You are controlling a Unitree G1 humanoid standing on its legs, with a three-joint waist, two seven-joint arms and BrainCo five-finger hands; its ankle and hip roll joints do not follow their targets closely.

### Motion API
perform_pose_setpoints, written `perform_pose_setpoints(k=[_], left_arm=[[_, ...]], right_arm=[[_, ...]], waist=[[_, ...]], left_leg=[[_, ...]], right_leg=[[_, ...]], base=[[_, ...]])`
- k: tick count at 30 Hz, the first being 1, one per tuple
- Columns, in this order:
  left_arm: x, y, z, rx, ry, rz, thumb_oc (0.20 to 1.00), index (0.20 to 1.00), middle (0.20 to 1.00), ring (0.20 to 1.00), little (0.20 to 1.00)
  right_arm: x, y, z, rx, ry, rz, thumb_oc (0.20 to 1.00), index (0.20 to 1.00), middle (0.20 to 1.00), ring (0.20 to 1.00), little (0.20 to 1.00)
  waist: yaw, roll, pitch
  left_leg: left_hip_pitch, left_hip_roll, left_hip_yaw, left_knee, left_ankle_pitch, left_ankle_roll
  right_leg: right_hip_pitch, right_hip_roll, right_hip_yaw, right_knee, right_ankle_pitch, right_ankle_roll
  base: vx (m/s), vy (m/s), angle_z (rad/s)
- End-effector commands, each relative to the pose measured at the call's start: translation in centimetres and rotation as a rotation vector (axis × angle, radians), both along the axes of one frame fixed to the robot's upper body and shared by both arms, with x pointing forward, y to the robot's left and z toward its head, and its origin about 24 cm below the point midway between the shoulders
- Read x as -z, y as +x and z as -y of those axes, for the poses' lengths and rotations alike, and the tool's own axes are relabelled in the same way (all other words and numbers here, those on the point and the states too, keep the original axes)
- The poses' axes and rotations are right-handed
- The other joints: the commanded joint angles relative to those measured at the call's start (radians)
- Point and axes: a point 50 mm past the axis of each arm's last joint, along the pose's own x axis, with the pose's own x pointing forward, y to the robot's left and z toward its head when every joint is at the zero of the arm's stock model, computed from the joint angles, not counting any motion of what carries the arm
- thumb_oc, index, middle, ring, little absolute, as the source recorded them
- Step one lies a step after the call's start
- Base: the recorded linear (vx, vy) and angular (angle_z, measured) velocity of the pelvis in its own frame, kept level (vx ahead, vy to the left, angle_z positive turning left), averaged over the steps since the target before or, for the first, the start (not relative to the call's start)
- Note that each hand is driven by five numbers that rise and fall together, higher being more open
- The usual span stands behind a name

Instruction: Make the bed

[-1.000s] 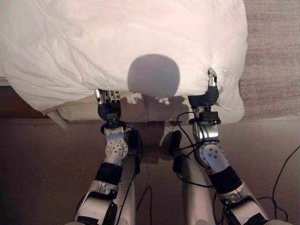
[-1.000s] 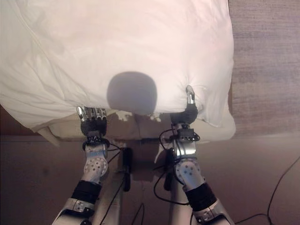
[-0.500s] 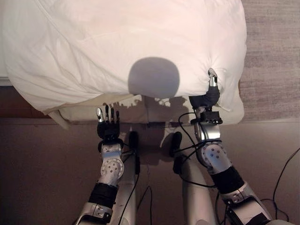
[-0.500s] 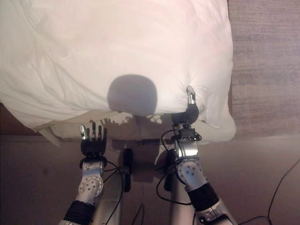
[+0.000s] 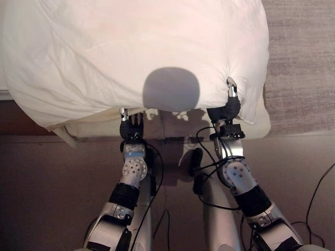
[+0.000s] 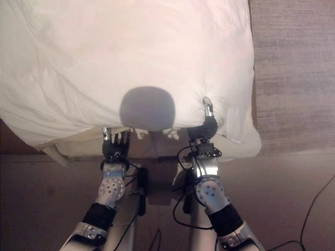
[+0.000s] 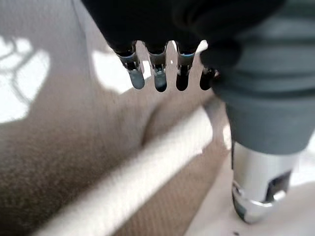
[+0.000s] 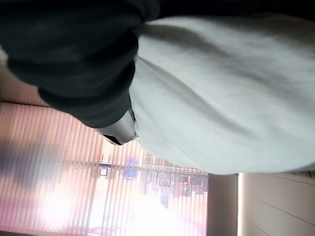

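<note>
white duvet point(image 5: 131, 47) pinched by right hand point(image 5: 229, 102)

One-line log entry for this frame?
step: make bed | left hand: open, at duvet edge | right hand: shut on duvet | mattress exposed below

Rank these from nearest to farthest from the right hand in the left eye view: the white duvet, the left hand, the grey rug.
1. White duvet: the right hand pinches its near edge, so they touch.
2. Grey rug: on the floor past the bed's right side.
3. Left hand: across on the left, open under the duvet's overhanging edge.
</note>
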Motion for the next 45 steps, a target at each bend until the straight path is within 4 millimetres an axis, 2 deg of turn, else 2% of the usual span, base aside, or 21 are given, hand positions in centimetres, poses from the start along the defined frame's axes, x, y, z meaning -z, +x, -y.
perform_pose_setpoints(k=[1,3,4,5,9,13,21,24,30,37,45], left_arm=[[-1.5,0.2,-1.0,-0.074,-0.004,0.055,1.0,1.0,1.0,1.0,1.0],[-2.7,0.2,-1.3,-0.081,0.01,0.133,1.0,1.0,1.0,1.0,1.0],[-2.7,0.2,-1.3,-0.081,0.01,0.133,1.0,1.0,1.0,1.0,1.0],[-3.8,-0.3,-1.4,-0.082,0.004,0.238,1.0,1.0,1.0,1.0,1.0],[-5.3,-1.3,-1.4,-0.047,0.003,0.459,1.0,1.0,1.0,1.0,1.0],[-5.5,-2.4,-0.8,0.023,0.02,0.627,1.0,1.0,1.0,1.0,1.0],[-3.7,-3.3,-0.8,0.09,0.052,0.683,1.0,1.0,1.0,1.0,1.0],[-2.6,-3.5,-0.4,0.144,0.07,0.683,1.0,1.0,1.0,1.0,1.0],[-1.8,-3.9,0.5,0.222,0.076,0.734,1.0,1.0,1.0,1.0,1.0],[-2.1,-4.1,1.1,0.27,0.087,0.798,1.0,1.0,1.0,1.0,1.0],[-3.3,-4.2,1.5,0.316,0.127,0.896,1.0,1.0,1.0,1.0,1.0]], right_arm=[[-4.7,-3.9,1.2,0.017,0.053,0.307,0.2,0.2,0.2,0.2,0.2],[-4.5,-3.8,1.1,0.015,0.052,0.304,0.2,0.2,0.2,0.2,0.2],[-4.5,-3.8,1.1,0.014,0.052,0.303,0.2,0.2,0.2,0.2,0.2],[-4.2,-3.9,1.0,0.011,0.06,0.301,0.2,0.2,0.2,0.2,0.2],[-3.8,-4.0,1.0,0.019,0.086,0.311,0.2,0.2,0.2,0.2,0.2],[-3.7,-4.3,0.8,0.017,0.118,0.353,0.2,0.2,0.2,0.2,0.2],[-3.8,-4.6,1.4,0.043,0.139,0.398,0.2,0.2,0.2,0.2,0.2],[-3.7,-4.7,1.6,0.052,0.138,0.407,0.2,0.2,0.2,0.2,0.2],[-3.6,-4.7,1.8,0.06,0.15,0.415,0.2,0.2,0.2,0.2,0.2],[-3.5,-4.7,1.9,0.067,0.162,0.42,0.2,0.2,0.2,0.2,0.2],[-3.4,-4.7,1.8,0.068,0.171,0.428,0.2,0.2,0.2,0.2,0.2]], waist=[[-0.062,0.044,-0.07],[-0.064,0.04,-0.07],[-0.064,0.04,-0.071],[-0.063,0.034,-0.075],[-0.055,0.02,-0.088],[-0.045,0.007,-0.098],[-0.029,0.003,-0.104],[-0.025,0.003,-0.104],[-0.019,0.003,-0.104],[-0.018,0.001,-0.108],[-0.017,0.002,-0.113]], left_leg=[[-0.028,-0.036,0.019,-0.062,0.031,0.037],[-0.034,-0.036,0.021,-0.057,0.033,0.032],[-0.035,-0.036,0.021,-0.056,0.033,0.032],[-0.035,-0.033,0.022,-0.059,0.033,0.031],[-0.039,-0.03,0.021,-0.058,0.028,0.032],[-0.042,-0.029,0.022,-0.057,0.025,0.033],[-0.043,-0.034,0.016,-0.057,0.022,0.038],[-0.043,-0.036,0.016,-0.057,0.023,0.04],[-0.046,-0.038,0.013,-0.053,0.022,0.043],[-0.045,-0.04,0.012,-0.052,0.02,0.045],[-0.045,-0.042,0.008,-0.055,0.024,0.044]], right_leg=[[0.007,0.032,-0.022,0.003,-0.039,0.063],[0.003,0.032,-0.019,0.003,-0.036,0.063],[0.003,0.032,-0.018,0.004,-0.036,0.063],[-0.001,0.032,-0.018,0.001,-0.036,0.064],[-0.007,0.038,-0.017,0.001,-0.039,0.061],[-0.013,0.043,-0.013,0.005,-0.041,0.059],[-0.016,0.048,-0.012,0.007,-0.043,0.058],[-0.016,0.047,-0.015,0.007,-0.042,0.058],[-0.017,0.048,-0.015,0.009,-0.043,0.058],[-0.018,0.051,-0.012,0.01,-0.04,0.059],[-0.015,0.053,-0.011,0.005,-0.038,0.058]], base=[[0.0,0.0,0.0],[0.0,0.0,0.0],[0.0,0.0,0.0],[0.0,0.0,0.0],[0.0,-0.003,-0.01],[0.0,-0.002,-0.01],[0.0,0.0,0.0],[0.0,0.0,0.0],[0.0,0.0,0.0],[0.0,0.0,0.0],[0.0,0.0,0.0]])
